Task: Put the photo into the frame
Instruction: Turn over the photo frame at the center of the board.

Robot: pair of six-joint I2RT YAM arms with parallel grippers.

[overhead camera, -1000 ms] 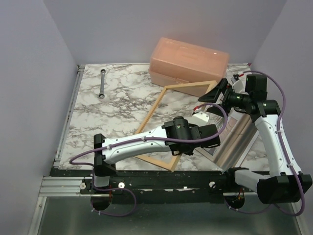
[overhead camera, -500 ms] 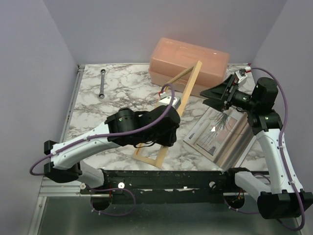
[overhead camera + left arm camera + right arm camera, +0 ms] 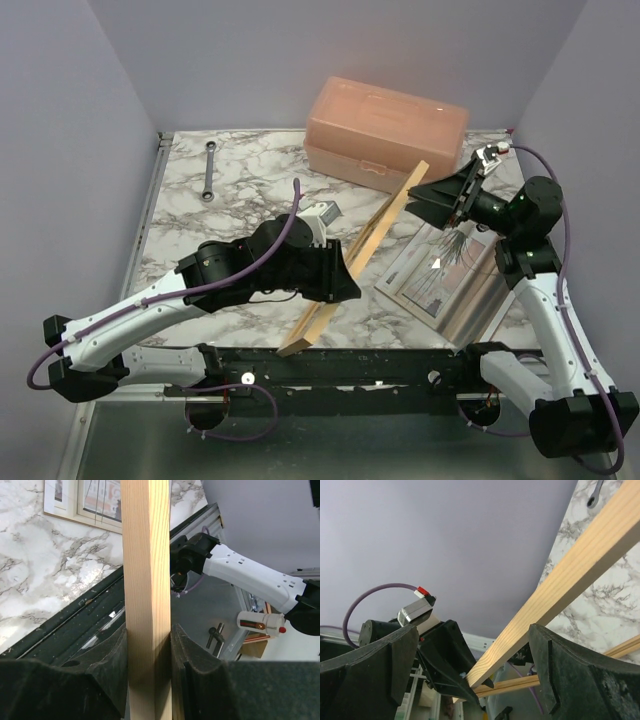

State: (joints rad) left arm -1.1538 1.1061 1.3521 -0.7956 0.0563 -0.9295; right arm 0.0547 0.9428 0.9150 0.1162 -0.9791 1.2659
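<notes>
From above, the left gripper [image 3: 343, 270] is closed part-way onto one long rail of the large, thin, light-wood rectangular picture frame [image 3: 385, 215]. The frame stands tipped up on edge, with its low end near the front of the white marbled table [image 3: 230, 220] and its high end toward the peach plastic box [image 3: 385, 125]. The pale rectangular paper print [image 3: 450, 265] of a spindly plant lies face up on the table just right of the frame. The right gripper [image 3: 418, 198] is spread wide at the frame's high end and holds nothing. With a single pinch carrying such a long frame, it could swing down onto the print.

In the left wrist view, two black pads [image 3: 112, 670] squeeze a narrow strip of rail. That is a small purchase, and I'd expect it to twist or slide.

In the right wrist view, the rail runs diagonally between the open fingers [image 3: 570, 680], apparently touching neither. If they close off-centre, or either arm shifts, the rail could be levered out of the other grip.
</notes>
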